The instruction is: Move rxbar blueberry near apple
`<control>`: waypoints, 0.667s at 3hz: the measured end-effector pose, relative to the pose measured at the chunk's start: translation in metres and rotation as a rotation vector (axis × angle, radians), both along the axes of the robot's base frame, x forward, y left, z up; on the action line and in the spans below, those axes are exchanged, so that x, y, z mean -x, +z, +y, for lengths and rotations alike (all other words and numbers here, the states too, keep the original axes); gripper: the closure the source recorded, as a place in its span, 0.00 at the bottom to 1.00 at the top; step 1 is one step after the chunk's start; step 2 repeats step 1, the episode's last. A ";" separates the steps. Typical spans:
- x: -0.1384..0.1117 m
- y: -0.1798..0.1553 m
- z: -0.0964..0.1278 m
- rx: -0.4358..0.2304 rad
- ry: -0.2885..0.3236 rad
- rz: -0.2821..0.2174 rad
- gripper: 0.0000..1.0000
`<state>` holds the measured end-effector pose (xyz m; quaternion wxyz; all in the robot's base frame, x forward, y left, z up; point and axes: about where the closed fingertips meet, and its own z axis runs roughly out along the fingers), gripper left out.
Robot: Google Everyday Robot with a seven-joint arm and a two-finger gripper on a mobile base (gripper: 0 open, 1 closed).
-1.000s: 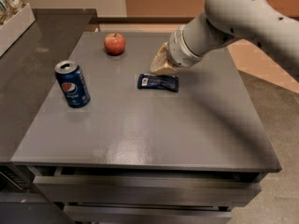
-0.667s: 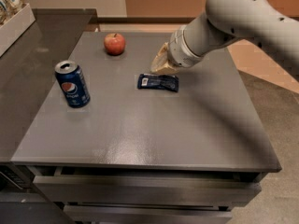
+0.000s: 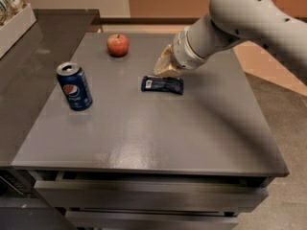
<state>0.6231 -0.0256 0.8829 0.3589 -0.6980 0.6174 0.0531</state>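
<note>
Bar: flat navy-blue foil rxbar blueberry (image 3: 162, 85), on grey table (image 3: 192, 143), centre
Arm tip: tan gripper (image 3: 165, 67) just behind it; whether apart or together is unclear
Fruit: round red apple (image 3: 117, 45), far-left, well apart
Can: upright blue Pepsi can (image 3: 75, 86), left

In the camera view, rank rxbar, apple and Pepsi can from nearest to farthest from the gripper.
The gripper is over the table.
1. rxbar blueberry, just in front.
2. apple, back left.
3. Pepsi can, far left.
</note>
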 end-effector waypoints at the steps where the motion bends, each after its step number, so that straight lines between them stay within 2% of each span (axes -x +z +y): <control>1: 0.000 -0.001 0.002 0.000 0.003 0.001 0.36; 2: 0.000 -0.001 0.002 0.000 0.003 0.001 0.36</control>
